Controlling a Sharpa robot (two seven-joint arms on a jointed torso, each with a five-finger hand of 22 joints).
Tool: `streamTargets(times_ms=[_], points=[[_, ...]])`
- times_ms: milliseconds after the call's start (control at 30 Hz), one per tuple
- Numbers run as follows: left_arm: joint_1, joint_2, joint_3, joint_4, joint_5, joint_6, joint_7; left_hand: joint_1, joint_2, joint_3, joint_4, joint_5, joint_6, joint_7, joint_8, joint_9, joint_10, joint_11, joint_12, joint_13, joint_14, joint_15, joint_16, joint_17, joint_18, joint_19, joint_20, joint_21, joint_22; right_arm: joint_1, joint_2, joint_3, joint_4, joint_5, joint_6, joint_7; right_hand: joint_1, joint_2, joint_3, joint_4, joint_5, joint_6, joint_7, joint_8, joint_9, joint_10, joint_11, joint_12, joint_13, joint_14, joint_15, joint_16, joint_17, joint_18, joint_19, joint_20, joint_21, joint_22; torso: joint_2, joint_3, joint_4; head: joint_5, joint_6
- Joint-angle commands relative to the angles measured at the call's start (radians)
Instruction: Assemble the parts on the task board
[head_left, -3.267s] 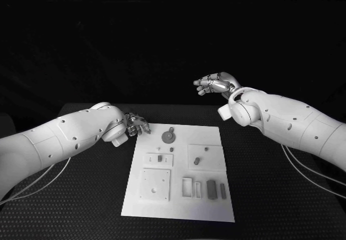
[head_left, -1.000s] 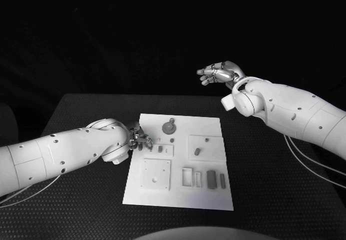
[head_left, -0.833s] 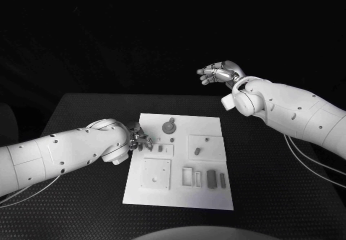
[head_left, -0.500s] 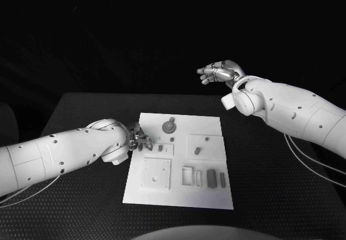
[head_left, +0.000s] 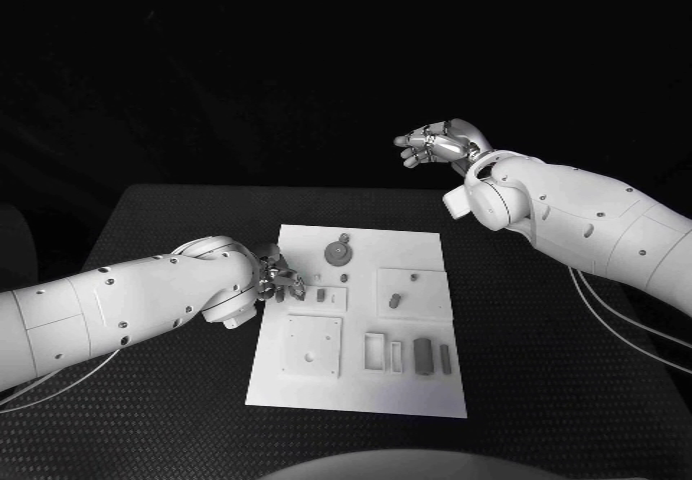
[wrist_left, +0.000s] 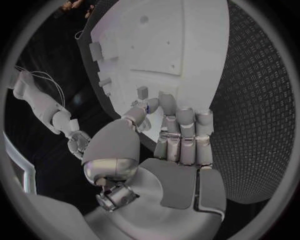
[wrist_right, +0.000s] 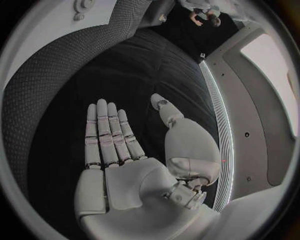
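left hand (head_left: 278, 279): low at the left edge of the task board (head_left: 361, 390), fingers curled in toward the thumb. wrist view shows fingertips (wrist_left: 167, 102) and thumb close together just by a small upright part (wrist_left: 142, 92); can't tell if i'm actually pinching it or only touching
right hand (head_left: 437, 146): raised beyond the far edge of the table (head_left: 562, 380), well apart from the board, fingers together and loosely curled, palm bare, holding nothing
task board: white plate in the middle of the table, long side running away from me
round part (head_left: 338, 254): lies at the far end of the board
small parts: one in the square block by my left hand (head_left: 319, 296), one on the block to its right (head_left: 394, 301)
near end: square plate (head_left: 310, 358), then slim upright pieces and a dark bar (head_left: 423, 355) beside it
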Motion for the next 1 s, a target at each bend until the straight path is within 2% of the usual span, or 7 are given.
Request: streamTargets(times_ms=[33, 167, 267, 333, 500, 733, 1000], points=[[-0.006, 0.001, -0.004, 0.003, -0.002, 0.048, -0.02, 0.001, 0.009, 0.015, -0.01, 0.005, 0.051, -0.047, 0.089, 0.207, 0.05, -0.048, 0.005, 0.001, 0.067, -0.077, 0.006, 0.001, 0.01, 0.006, -0.128, 0.006, 0.008, 0.0, 0.001, 0.0, 0.0, 0.001, 0.014, 0.007, 0.001, 0.006, -0.005, 0.003, 0.003, -0.009, 0.029, 0.005, -0.001, 0.006, 0.002, -0.004, -0.001, -0.002, 0.006, -0.004, 0.001, 0.005, -0.004, 0.002, -0.003, 0.001, 0.0, 0.0, -0.0003, -0.001, 0.0], [-0.006, 0.004, -0.004, 0.003, 0.001, 0.049, -0.017, 0.001, 0.009, 0.015, -0.01, 0.005, 0.051, -0.047, 0.089, 0.207, 0.051, -0.048, 0.005, 0.002, 0.067, -0.077, 0.006, 0.001, 0.01, 0.006, -0.128, 0.006, 0.008, 0.0, 0.001, 0.0, 0.0, 0.001, 0.014, 0.007, 0.001, 0.006, -0.005, 0.003, 0.003, -0.009, 0.029, 0.005, -0.001, 0.006, 0.002, -0.004, -0.001, -0.002, 0.006, -0.004, 0.001, 0.005, -0.004, 0.002, -0.003, 0.001, 0.0, 0.0001, -0.0001, -0.001, -0.001], [-0.006, 0.008, -0.004, 0.002, 0.002, 0.051, -0.015, -0.015, 0.01, 0.007, -0.007, -0.03, 0.06, -0.048, 0.087, 0.207, 0.053, -0.049, 0.013, 0.006, 0.069, -0.077, 0.013, 0.003, 0.009, 0.008, -0.129, 0.008, 0.009, 0.0, 0.001, 0.0, 0.0, 0.001, 0.014, 0.007, 0.002, 0.006, -0.005, 0.003, 0.003, -0.009, 0.029, 0.005, -0.001, 0.006, 0.002, -0.004, -0.001, -0.002, 0.006, -0.004, 0.001, 0.005, -0.004, 0.002, -0.004, 0.001, 0.0, 0.0, 0.0, -0.001, -0.001], [-0.006, 0.011, -0.004, 0.001, 0.002, 0.054, -0.014, -0.026, 0.01, 0.006, -0.004, -0.069, 0.068, -0.05, 0.083, 0.206, 0.052, -0.05, 0.018, 0.009, 0.069, -0.078, 0.018, 0.002, 0.009, 0.009, -0.13, 0.009, 0.009, 0.0, 0.0, 0.0, 0.0, 0.001, 0.014, 0.007, 0.002, 0.006, -0.005, 0.003, 0.003, -0.009, 0.029, 0.005, -0.001, 0.006, 0.002, -0.004, -0.001, -0.002, 0.006, -0.004, 0.001, 0.005, -0.004, 0.002, -0.004, 0.001, 0.0, 0.0, 0.0001, -0.001, -0.001], [-0.006, 0.016, -0.004, 0.002, -0.002, 0.057, -0.013, -0.035, 0.005, 0.009, 0.001, -0.11, 0.078, -0.051, 0.075, 0.203, 0.051, -0.051, 0.024, 0.012, 0.068, -0.079, 0.023, 0.0, 0.01, 0.011, -0.131, 0.01, 0.009, 0.0, 0.001, 0.0, 0.0, 0.001, 0.015, 0.007, 0.002, 0.006, -0.005, 0.003, 0.003, -0.009, 0.029, 0.005, -0.001, 0.006, 0.002, -0.004, -0.002, -0.002, 0.006, -0.004, 0.001, 0.005, -0.004, 0.002, -0.004, 0.001, 0.0, 0.0005, -0.0007, -0.002, -0.001], [-0.006, 0.026, -0.004, 0.0, -0.023, 0.063, -0.013, -0.035, 0.005, 0.011, 0.002, -0.121, 0.081, -0.051, 0.072, 0.202, 0.051, -0.051, 0.025, 0.013, 0.068, -0.079, 0.025, -0.001, 0.01, 0.012, -0.131, 0.01, 0.009, 0.0, 0.0, 0.0, 0.002, 0.001, 0.014, 0.006, 0.002, 0.006, -0.005, 0.003, 0.003, -0.009, 0.029, 0.005, -0.002, 0.006, 0.002, -0.004, -0.002, -0.002, 0.006, -0.004, 0.001, 0.005, -0.004, 0.002, -0.004, 0.001, 0.0, 0.0008, 0.0, -0.004, -0.001], [-0.006, 0.036, -0.004, 0.004, -0.082, 0.107, -0.012, -0.036, 0.005, 0.012, 0.004, -0.135, 0.085, -0.051, 0.069, 0.201, 0.051, -0.051, 0.028, 0.014, 0.069, -0.079, 0.028, -0.002, 0.01, 0.013, -0.132, 0.011, 0.009, 0.0, 0.0, 0.0, 0.006, 0.001, 0.014, 0.006, 0.002, 0.006, -0.005, 0.004, 0.003, -0.009, 0.029, 0.005, -0.002, 0.006, 0.002, -0.004, -0.002, -0.002, 0.006, -0.005, 0.001, 0.005, -0.004, 0.002, -0.004, 0.002, 0.0, 0.0005, -0.0006, -0.005, -0.002]])
